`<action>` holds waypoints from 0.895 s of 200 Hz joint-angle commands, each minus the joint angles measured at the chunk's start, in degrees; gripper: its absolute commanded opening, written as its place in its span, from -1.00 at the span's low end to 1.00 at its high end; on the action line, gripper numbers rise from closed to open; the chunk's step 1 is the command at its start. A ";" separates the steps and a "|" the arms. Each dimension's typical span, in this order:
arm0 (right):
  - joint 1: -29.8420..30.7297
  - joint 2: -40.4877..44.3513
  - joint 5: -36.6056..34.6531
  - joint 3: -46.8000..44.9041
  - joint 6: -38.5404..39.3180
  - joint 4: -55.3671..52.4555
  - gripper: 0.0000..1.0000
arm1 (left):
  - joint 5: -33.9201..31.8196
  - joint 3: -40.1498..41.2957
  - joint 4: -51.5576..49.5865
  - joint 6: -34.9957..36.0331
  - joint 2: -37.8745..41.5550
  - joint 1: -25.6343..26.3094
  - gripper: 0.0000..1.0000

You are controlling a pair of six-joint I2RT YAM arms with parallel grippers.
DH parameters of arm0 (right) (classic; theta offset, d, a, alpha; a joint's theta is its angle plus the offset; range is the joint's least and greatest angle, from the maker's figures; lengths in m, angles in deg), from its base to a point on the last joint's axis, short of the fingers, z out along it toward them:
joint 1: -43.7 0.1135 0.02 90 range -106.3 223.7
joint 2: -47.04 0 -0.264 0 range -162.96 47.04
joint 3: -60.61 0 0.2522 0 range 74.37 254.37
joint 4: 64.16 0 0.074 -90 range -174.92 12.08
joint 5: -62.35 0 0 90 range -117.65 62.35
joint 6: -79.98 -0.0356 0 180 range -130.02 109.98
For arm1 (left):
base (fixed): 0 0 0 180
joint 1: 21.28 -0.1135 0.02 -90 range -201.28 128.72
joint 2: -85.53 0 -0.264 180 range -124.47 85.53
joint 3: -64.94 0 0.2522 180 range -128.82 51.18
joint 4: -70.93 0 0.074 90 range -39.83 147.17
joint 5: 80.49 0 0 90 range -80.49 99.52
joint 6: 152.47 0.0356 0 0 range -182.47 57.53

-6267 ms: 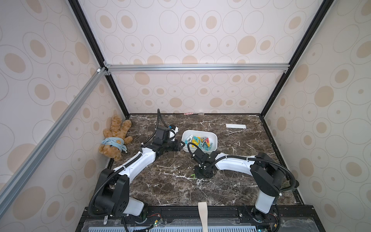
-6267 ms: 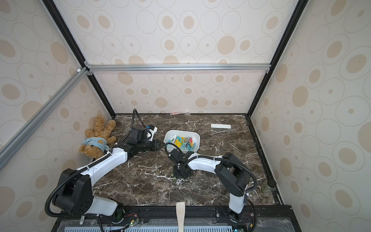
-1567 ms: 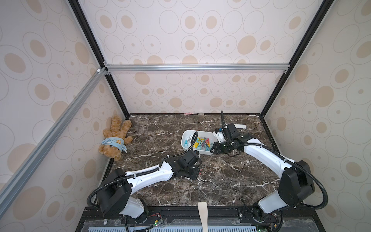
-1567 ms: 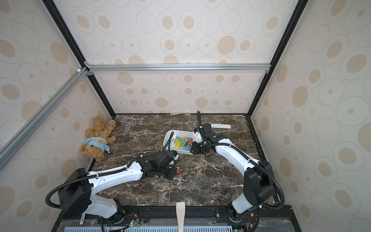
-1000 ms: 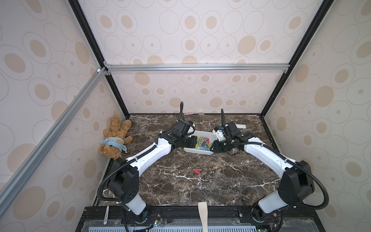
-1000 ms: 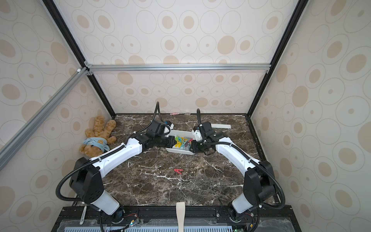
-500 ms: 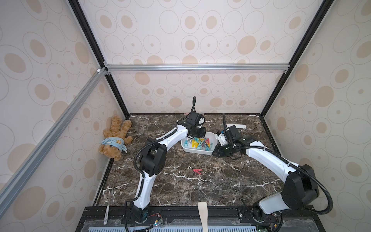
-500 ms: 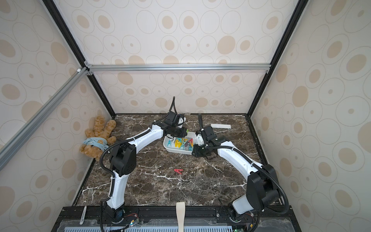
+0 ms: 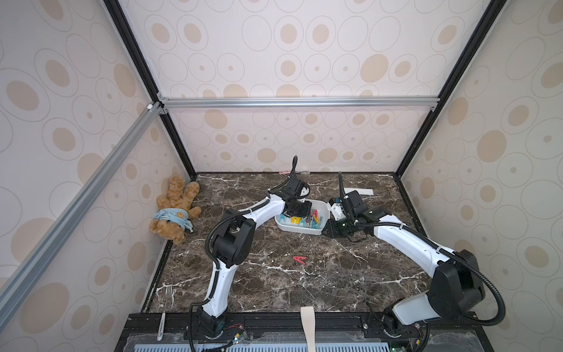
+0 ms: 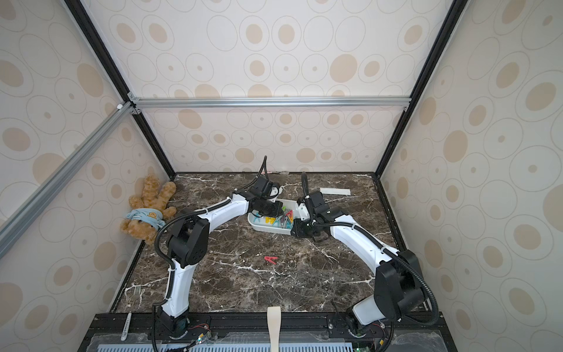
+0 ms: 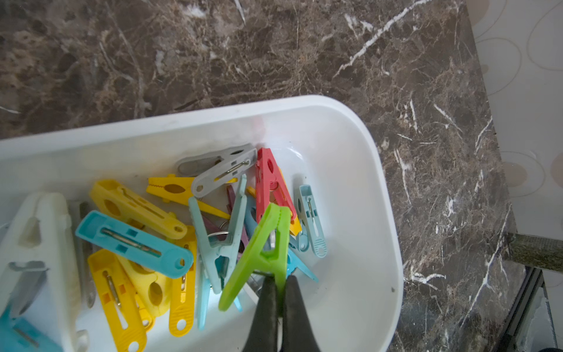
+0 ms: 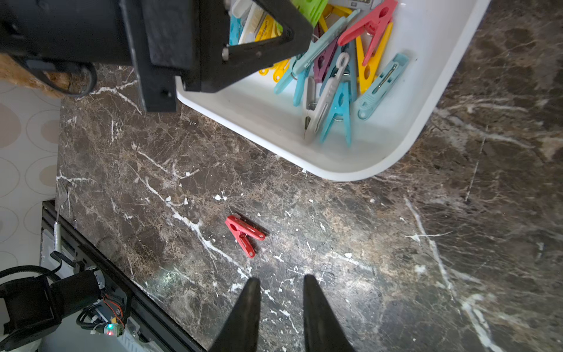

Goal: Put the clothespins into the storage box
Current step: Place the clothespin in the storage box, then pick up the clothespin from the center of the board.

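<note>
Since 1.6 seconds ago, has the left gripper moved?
Yes: left gripper went from the red clothespin rearward, over the storage box, holding a green clothespin.

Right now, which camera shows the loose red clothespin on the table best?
The right wrist view: the red clothespin appears close, sharp and unblocked. Both top views show it only as a tiny red speck. The left wrist view misses it.

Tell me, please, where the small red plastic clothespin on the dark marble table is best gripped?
Come straight down on the red clothespin and pinch across its narrow joined end. It lies flat on its side on the marble table, and its legs splay too wide further along.
</note>
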 commanded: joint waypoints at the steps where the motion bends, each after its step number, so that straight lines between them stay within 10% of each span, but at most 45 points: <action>1: -0.18 -0.45 0.36 0.65 -0.34 -0.12 -0.43 | 0.52 -1.22 1.17 1.49 0.37 0.05 -0.91; 51: -0.18 0.84 -0.06 0.37 -0.42 -0.24 -0.37 | -1.69 -2.37 0.51 1.44 1.95 0.04 -0.31; 179: 3.16 -2.55 -3.56 5.01 2.54 -0.74 -0.35 | -10.89 21.33 5.42 -0.33 27.02 -1.27 -0.13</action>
